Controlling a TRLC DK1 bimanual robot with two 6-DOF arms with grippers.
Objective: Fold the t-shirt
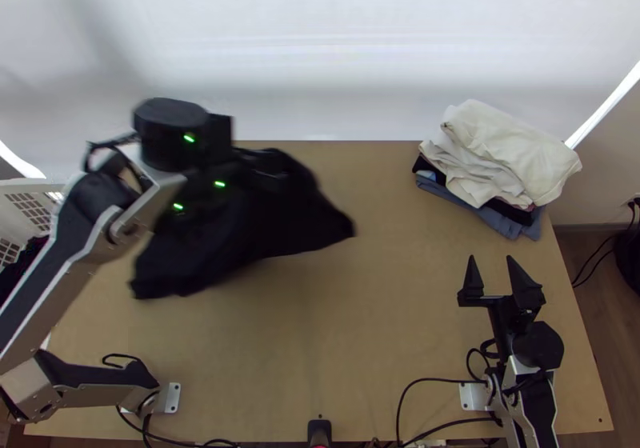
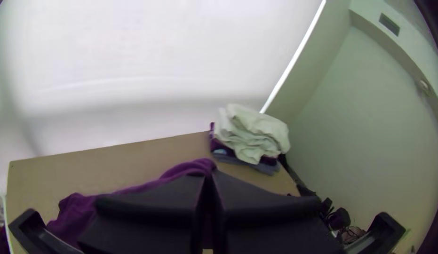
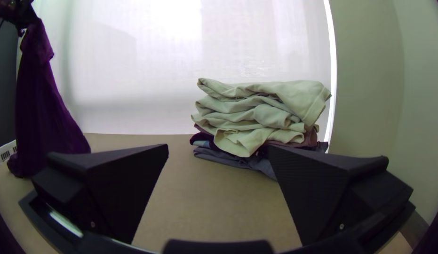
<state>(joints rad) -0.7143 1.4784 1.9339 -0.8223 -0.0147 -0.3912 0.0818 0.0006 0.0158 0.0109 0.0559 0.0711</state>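
Observation:
The dark t-shirt (image 1: 264, 216) hangs bunched from my left gripper (image 1: 268, 172) over the table's left half, its lower part trailing on the wood. In the left wrist view the left gripper (image 2: 208, 181) has its fingers together on the purple-looking shirt (image 2: 75, 211). The right wrist view has the shirt (image 3: 42, 108) hanging tall at the far left, narrow at the top and wider below. My right gripper (image 1: 496, 268) stands open near the table's right front, away from the shirt; the right wrist view has this gripper (image 3: 219, 150) with its fingers wide apart and nothing between them.
A stack of folded clothes (image 1: 504, 164), cream on top and dark and blue-grey below, lies at the table's back right. A white basket (image 1: 32, 208) with dark cloth stands off the left edge. Cables (image 1: 416, 400) run along the front edge. Bare wood (image 1: 392, 288) lies between shirt and right gripper.

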